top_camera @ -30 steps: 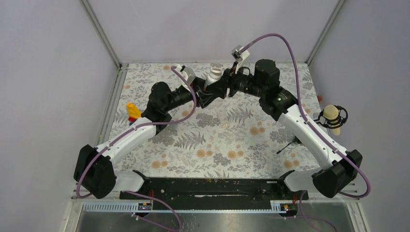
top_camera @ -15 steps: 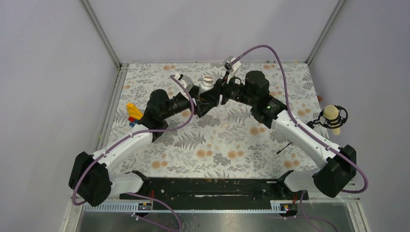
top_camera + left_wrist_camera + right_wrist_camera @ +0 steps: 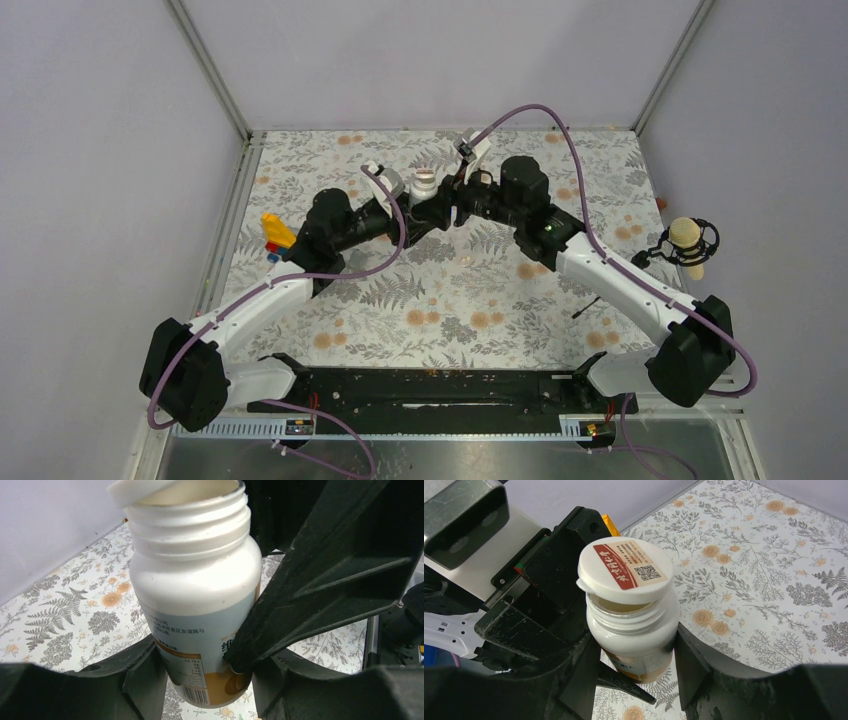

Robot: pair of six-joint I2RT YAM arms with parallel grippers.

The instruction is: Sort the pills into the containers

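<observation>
Both left claw [image 3: 201,679] and right claw [image 3: 634,666] seemingly clenched on pill bottle [image 3: 195,580], cap [image 3: 625,570] askew on rim — blocks [image 3: 273,232] well apart.

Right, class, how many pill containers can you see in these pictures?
1: a white pill bottle, cap flipped open, between the fingers of the left gripper and the right gripper, toward the table's far side. Another may be hidden behind them.

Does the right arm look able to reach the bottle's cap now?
Probably yes: the cap sits ajar and uncovered atop the pill bottle, the right gripper straddling the body just below.
</observation>
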